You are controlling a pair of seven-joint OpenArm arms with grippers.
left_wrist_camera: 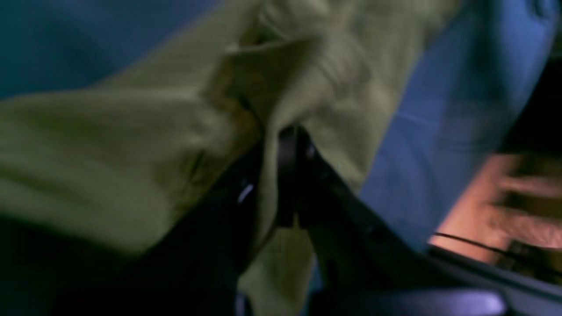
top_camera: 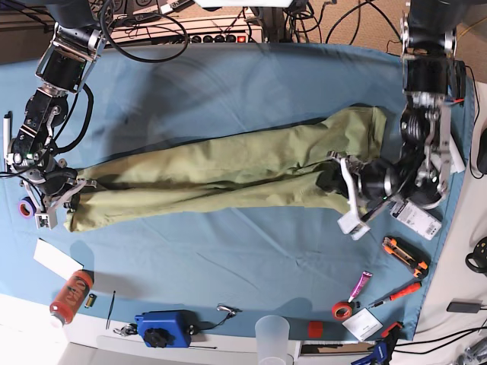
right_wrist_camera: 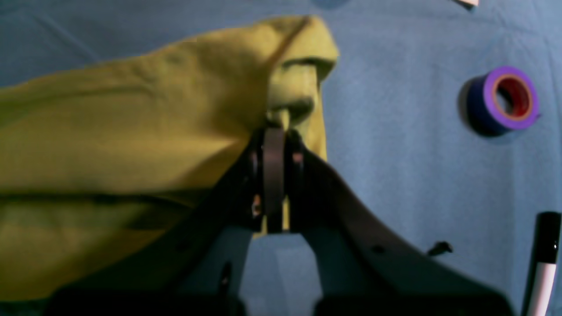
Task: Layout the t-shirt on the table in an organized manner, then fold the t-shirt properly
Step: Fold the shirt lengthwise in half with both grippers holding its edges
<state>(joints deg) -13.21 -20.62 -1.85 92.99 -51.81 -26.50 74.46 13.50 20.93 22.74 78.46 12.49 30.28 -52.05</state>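
The tabletop (top_camera: pixel 228 84), draped in light-blue cloth, fills nearly the whole base view. Across its middle the t-shirt (top_camera: pixel 228 171) is drawn out into a long, narrow olive band running from the left edge to the right of centre, bunched and creased along its length, not opened flat. Sleeves, neck and hem cannot be told apart in that shape.

At the left of the base view the right end effector (right_wrist_camera: pixel 274 131) is closed on one end of the t-shirt, a fold of fabric pinched between its jaws in the right wrist view. At the right of the base view the left end effector (left_wrist_camera: pixel 290 136) is likewise clamped on the other end, cloth gathered and spilling around the jaws in the blurred left wrist view.

Judged from this, the task is in its early part: the garment is stretched between both arms but not yet spread out neatly, and no fold has been made. Laying it flat, smoothing it and all the folding remain.

Small clutter sits at the margins: a purple tape roll (right_wrist_camera: pixel 505 98) near the right end effector, and a red can (top_camera: pixel 70 295) at lower left.
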